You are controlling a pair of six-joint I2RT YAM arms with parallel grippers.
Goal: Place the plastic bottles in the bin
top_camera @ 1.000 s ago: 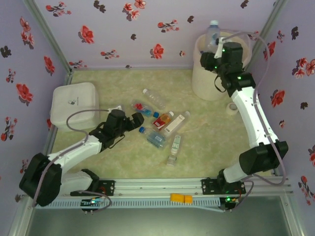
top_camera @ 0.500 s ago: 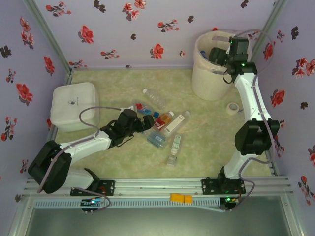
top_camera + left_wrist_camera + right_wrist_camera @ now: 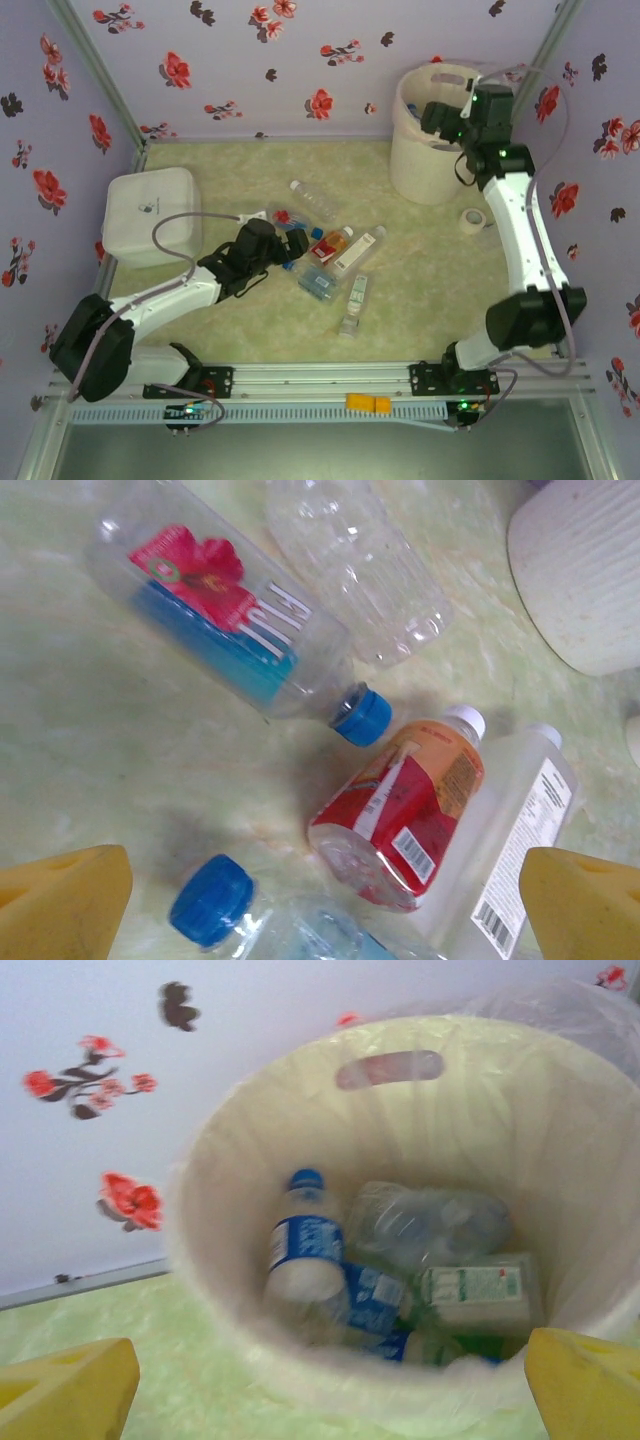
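The left gripper (image 3: 322,905) is hanging released over six plastic bottles (image 3: 400,815) lying at the table (image 3: 430,260) centre; one label (image 3: 270,630) is reading "FIJI". At 1 o'clock the right gripper (image 3: 325,1390) is hovering released above the bin (image 3: 390,1035), with at least four binned bottles (image 3: 305,1245) lying inside.

Clear bin (image 3: 250,1160) mouth, loose bottles (image 3: 400,810) lying close together, bare table (image 3: 430,280) around

bottles (image 3: 330,245) lying scattered, bin (image 3: 412,165) upright
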